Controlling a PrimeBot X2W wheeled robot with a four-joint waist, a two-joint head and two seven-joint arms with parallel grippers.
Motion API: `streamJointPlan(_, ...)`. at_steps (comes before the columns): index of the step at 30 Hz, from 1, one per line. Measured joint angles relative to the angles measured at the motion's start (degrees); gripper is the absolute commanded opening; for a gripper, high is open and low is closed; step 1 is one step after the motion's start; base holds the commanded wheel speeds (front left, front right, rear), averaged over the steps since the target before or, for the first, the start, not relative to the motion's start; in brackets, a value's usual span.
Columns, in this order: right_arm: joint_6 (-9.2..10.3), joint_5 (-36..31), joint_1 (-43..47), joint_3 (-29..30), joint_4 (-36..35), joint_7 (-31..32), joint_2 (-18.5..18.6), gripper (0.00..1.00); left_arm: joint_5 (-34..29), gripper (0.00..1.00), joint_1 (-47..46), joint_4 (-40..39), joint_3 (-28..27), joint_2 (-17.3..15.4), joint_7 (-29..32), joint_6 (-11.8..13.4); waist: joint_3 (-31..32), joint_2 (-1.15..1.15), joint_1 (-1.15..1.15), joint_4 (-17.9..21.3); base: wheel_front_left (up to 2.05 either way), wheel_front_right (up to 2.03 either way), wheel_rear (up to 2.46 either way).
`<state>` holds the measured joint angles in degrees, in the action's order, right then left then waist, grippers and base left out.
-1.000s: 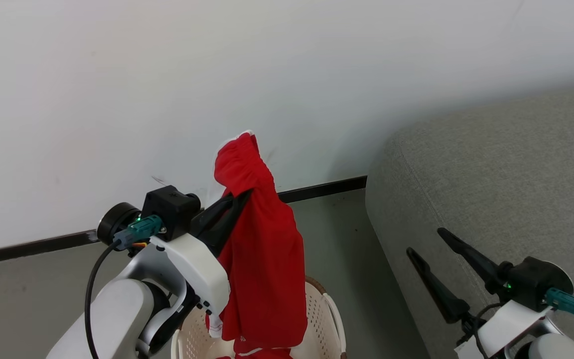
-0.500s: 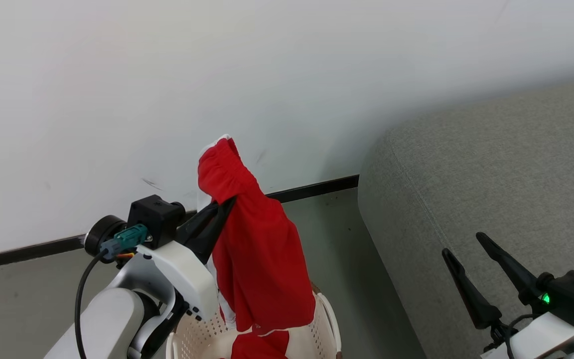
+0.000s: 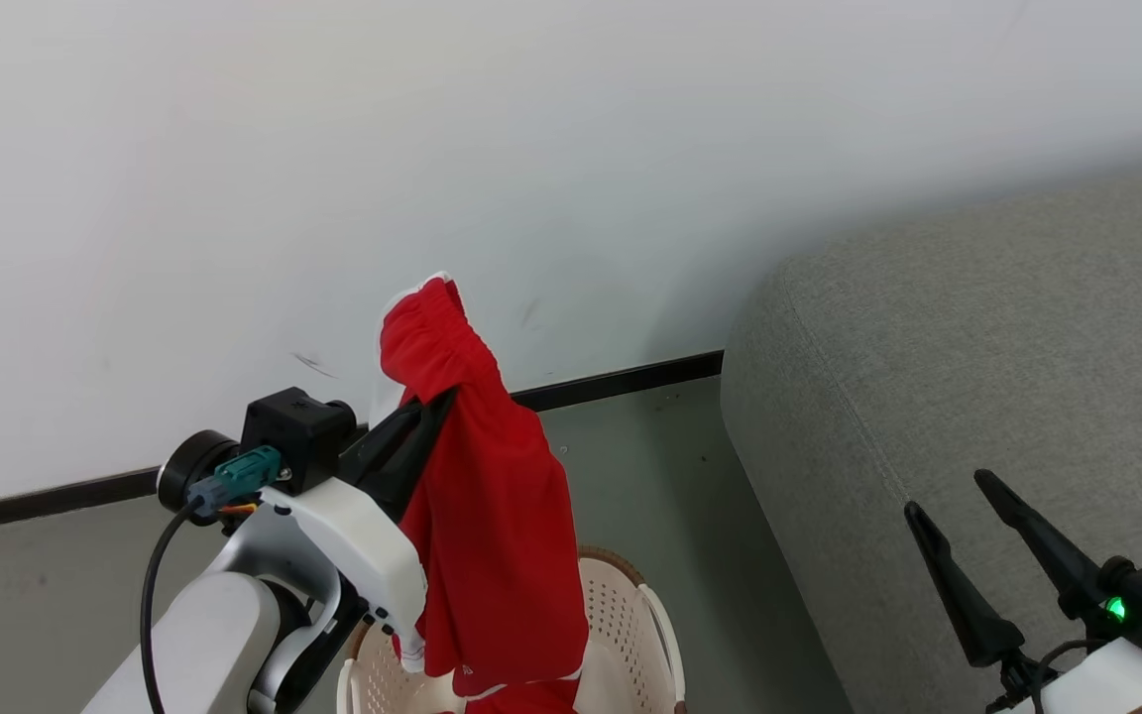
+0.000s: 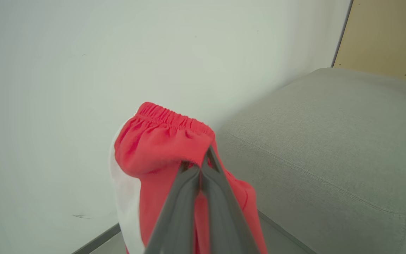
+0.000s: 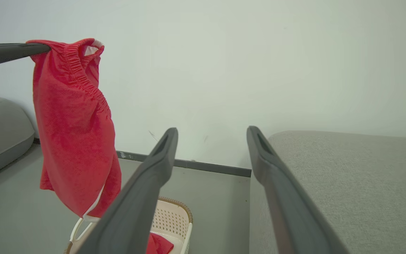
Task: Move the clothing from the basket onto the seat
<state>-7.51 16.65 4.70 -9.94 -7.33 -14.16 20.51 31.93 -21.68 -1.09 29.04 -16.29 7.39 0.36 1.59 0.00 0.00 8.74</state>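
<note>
The left end effector is clamped on the clothing just below its gathered waistband. The red garment hangs from the pinched fingers, its hem dangling over the basket, where a second red piece lies inside. The right end effector stands wide and holds nothing, hovering over the front of the seat — well apart from the hanging clothing.
</note>
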Motion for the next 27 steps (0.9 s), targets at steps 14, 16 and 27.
streamJointPlan(14, 0.00, 6.5, -3.1, -13.6, 1.9, 1.1, 5.7, 1.00, -0.1, 0.00, -1.3, -2.9, 2.3, 1.8, -0.2, -1.3, -0.2, 0.00, 0.00, -2.1, 0.00, 0.00, 0.00)
streamJointPlan(16, 0.00, 7.8, -5.1, -16.1, 2.6, 1.2, 7.0, 1.00, -0.3, 0.00, -2.3, -3.7, 2.7, 1.9, -0.2, -1.6, -0.3, 0.00, 0.00, -2.4, 0.00, 0.00, 0.00)
streamJointPlan(27, 0.01, 16.2, -15.9, -28.8, 6.1, 1.7, 9.2, 1.00, -0.7, 0.00, -4.9, -6.4, 4.4, 3.0, 0.2, -2.1, -1.1, 0.00, 0.00, -4.2, 0.00, 0.00, 0.00)
